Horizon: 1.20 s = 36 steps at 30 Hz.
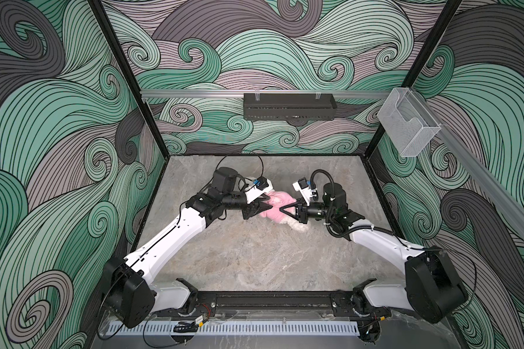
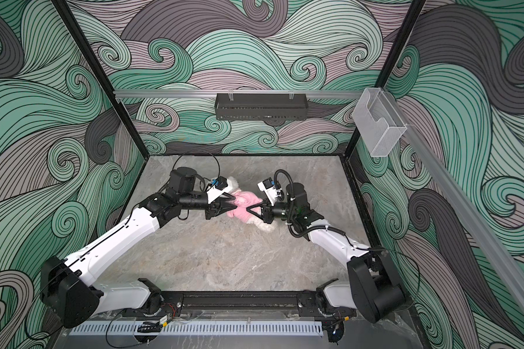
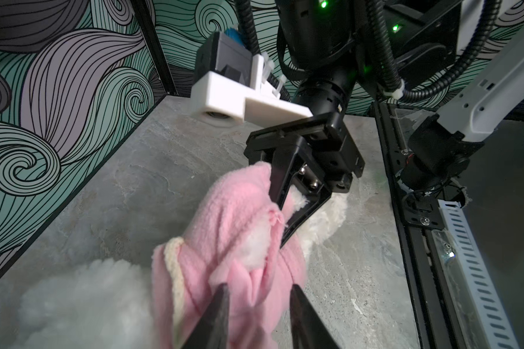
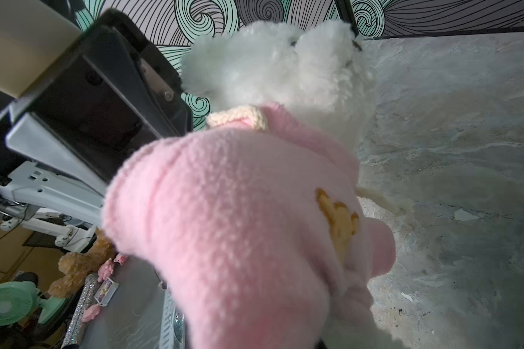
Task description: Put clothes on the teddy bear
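Observation:
The teddy bear [image 1: 299,225] [image 2: 263,226] is held up above the table, white and fluffy, with its head [image 4: 273,66] toward the back. A pink shirt [image 1: 275,200] [image 2: 242,201] [image 3: 224,235] [image 4: 224,226] with a cream collar covers its torso. My left gripper [image 1: 269,201] [image 2: 235,201] [image 3: 259,287] is at the shirt's left side, jaws apart, with a loose pink fold between them. My right gripper [image 1: 282,209] [image 2: 248,209] [image 3: 280,223] comes from the right, shut on the shirt's edge. In the right wrist view the shirt hides its fingers.
The grey stone-look table [image 1: 254,256] is walled on three sides. A black tray [image 1: 289,110] hangs on the back wall's rail and a clear plastic holder [image 1: 407,121] on the right wall. A black rail [image 1: 273,302] with the arm bases runs along the front edge.

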Tool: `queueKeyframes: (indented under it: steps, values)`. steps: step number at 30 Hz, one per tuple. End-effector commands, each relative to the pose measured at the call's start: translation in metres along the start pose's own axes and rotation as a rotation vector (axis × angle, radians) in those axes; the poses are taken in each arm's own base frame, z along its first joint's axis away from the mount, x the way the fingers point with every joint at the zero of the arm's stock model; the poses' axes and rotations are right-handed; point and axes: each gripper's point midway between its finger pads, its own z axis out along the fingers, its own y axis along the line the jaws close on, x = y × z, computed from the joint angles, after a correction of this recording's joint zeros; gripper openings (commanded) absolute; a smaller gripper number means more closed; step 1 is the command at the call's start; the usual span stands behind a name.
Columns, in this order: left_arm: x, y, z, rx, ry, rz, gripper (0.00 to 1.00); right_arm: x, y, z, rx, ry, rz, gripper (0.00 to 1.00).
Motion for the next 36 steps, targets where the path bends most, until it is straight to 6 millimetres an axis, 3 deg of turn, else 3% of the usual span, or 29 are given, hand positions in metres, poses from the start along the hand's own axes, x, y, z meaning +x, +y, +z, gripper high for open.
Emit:
queueKeyframes:
  steps: [1, 5, 11, 14, 23, 30, 36]
  values:
    - [-0.026, -0.008, -0.016, 0.001, -0.058, 0.020, 0.37, -0.005, 0.012, -0.005, -0.011, 0.020, -0.184, 0.00]
    - [-0.015, -0.021, -0.022, 0.018, 0.005, 0.129, 0.30, -0.005, 0.017, -0.004, -0.040, 0.036, -0.212, 0.00]
    - [0.007, -0.039, -0.006, 0.056, 0.207, 0.313, 0.17, -0.011, 0.015, 0.001, -0.051, 0.031, -0.170, 0.00]
    - [0.004, -0.036, 0.003, 0.029, 0.201, 0.350, 0.17, -0.012, 0.016, 0.002, -0.056, 0.027, -0.161, 0.00]
    - [-0.010, 0.000, 0.015, -0.139, 0.206, 0.404, 0.19, -0.008, 0.019, 0.005, -0.071, 0.047, -0.163, 0.00]
    - [-0.028, -0.009, 0.009, -0.092, 0.142, 0.352, 0.26, -0.005, 0.016, 0.006, -0.066, 0.058, -0.165, 0.00]
    - [-0.031, -0.012, 0.006, -0.043, 0.125, 0.303, 0.30, -0.005, 0.017, 0.004, -0.058, 0.060, -0.169, 0.00]
